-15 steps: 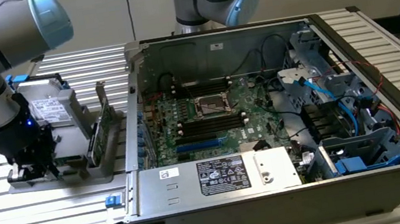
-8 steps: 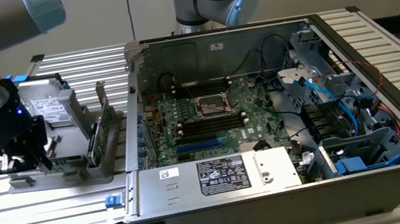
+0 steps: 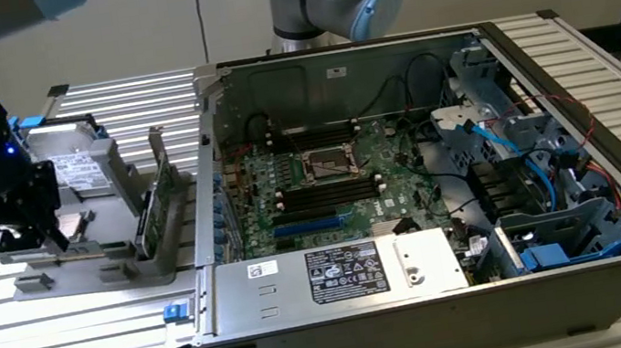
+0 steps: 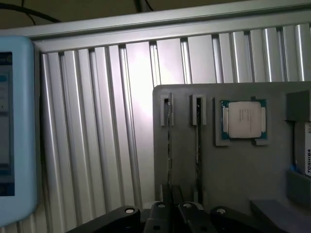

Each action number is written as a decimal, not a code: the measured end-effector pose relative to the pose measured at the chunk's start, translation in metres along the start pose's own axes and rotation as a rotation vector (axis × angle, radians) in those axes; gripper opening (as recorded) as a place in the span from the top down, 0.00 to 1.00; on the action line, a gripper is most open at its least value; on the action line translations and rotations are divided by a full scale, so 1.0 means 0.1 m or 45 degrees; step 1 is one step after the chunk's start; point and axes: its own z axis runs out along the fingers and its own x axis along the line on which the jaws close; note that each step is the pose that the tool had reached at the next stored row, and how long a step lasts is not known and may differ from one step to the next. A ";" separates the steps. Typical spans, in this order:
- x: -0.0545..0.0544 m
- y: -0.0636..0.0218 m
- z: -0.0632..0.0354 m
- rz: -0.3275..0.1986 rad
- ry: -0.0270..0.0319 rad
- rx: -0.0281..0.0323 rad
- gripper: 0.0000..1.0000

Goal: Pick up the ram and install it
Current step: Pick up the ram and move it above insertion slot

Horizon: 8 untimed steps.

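Bench (image 3: 590,67): ribbed aluminium slats; carries the open computer case and a grey fixture tray, which sit side by side.
Computer case (image 3: 309,77): lies on its side with the panel off, motherboard (image 3: 386,140) exposed. Long black memory slots (image 3: 320,193) flank the processor socket and look unfilled.
Fixture tray (image 4: 233,174): on the exterior view's left of the case. Holds parts in moulded pockets, among them a bare processor (image 4: 243,119) and a green card with a metal bracket (image 3: 157,215).
End effector (image 3: 22,237): low over the tray. Fingers (image 4: 167,206) are drawn nearly together, in line with the top edge of the nearer stick. Cannot tell whether the board is pinched between them.
Ram (image 4: 169,145): on edge at its narrow tray groove, seen edge-on in the wrist view. A second stick (image 4: 198,155) sits in the parallel groove just beside it. The second is seated; cannot tell whether the first is lifted.
Handling (judged): light, thin and stiff along its length, but brittle to twisting. Chips and edge contacts are likely fragile, and the flat faces are smooth and may slip.
Grip point (judged): across the two flat faces near the middle of the upper long edge, clear of the contact edge. It has to stay square to the groove.
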 end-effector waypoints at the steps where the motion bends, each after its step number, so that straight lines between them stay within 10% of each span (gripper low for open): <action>1: 0.00 -0.001 -0.045 0.000 0.0001 -0.0001 0.88; 8: 0.00 -0.082 -0.363 0.000 0.0000 -0.0001 0.88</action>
